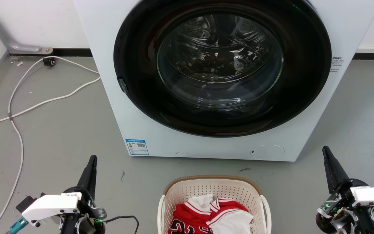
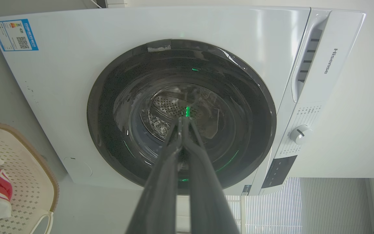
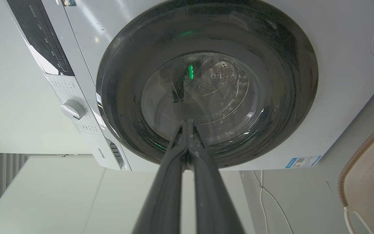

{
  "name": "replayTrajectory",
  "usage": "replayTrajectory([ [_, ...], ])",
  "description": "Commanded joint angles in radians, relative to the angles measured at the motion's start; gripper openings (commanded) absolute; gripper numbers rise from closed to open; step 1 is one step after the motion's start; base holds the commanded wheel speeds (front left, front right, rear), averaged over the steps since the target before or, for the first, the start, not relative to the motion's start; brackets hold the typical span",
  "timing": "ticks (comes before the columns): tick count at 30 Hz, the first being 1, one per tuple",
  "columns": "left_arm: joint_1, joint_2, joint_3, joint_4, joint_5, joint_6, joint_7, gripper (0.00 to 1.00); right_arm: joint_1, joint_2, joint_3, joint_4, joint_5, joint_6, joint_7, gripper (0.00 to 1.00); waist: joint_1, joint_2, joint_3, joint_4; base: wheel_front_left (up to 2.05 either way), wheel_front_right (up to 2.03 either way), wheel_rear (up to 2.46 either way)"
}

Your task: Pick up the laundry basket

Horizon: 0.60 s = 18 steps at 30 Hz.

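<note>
The laundry basket [image 1: 213, 190] is cream perforated plastic with a brown woven-look rim and white side handles. It stands on the floor at the bottom centre of the head view, holding red and white clothes [image 1: 213, 214]. My left gripper [image 1: 92, 160] is shut and empty, well to the basket's left. My right gripper [image 1: 325, 150] is shut and empty, well to its right. In the left wrist view the basket [image 2: 28, 169] sits at the lower left, apart from the gripper [image 2: 184, 119]. In the right wrist view the basket [image 3: 368, 182] is at the lower right, apart from the gripper [image 3: 188, 123].
A white front-loading washing machine [image 1: 135, 107] with a dark round door [image 1: 222, 68] stands just behind the basket. White cables [image 1: 21, 107] trail over the grey floor at the left. A grey pipe [image 1: 2, 34] runs along the back-left wall.
</note>
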State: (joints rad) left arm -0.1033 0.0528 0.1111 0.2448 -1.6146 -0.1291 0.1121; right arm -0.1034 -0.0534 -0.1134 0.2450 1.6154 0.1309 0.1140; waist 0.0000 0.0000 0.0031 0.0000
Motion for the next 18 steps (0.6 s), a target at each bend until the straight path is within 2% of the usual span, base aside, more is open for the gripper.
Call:
replayTrajectory([
  [1,-0.011,-0.001,0.004,0.001,0.001,-0.004,0.004,0.00,-0.011,0.004,-0.001,0.001,-0.004,0.000,0.003,0.00,0.0000,0.0000,0.000,0.000,0.00,0.00,0.00],
  [18,-0.011,-0.001,0.005,0.002,0.002,-0.004,0.004,0.00,-0.011,0.004,-0.001,0.001,-0.005,0.000,0.003,0.00,0.0000,0.0000,0.000,0.000,0.00,0.00,0.00],
])
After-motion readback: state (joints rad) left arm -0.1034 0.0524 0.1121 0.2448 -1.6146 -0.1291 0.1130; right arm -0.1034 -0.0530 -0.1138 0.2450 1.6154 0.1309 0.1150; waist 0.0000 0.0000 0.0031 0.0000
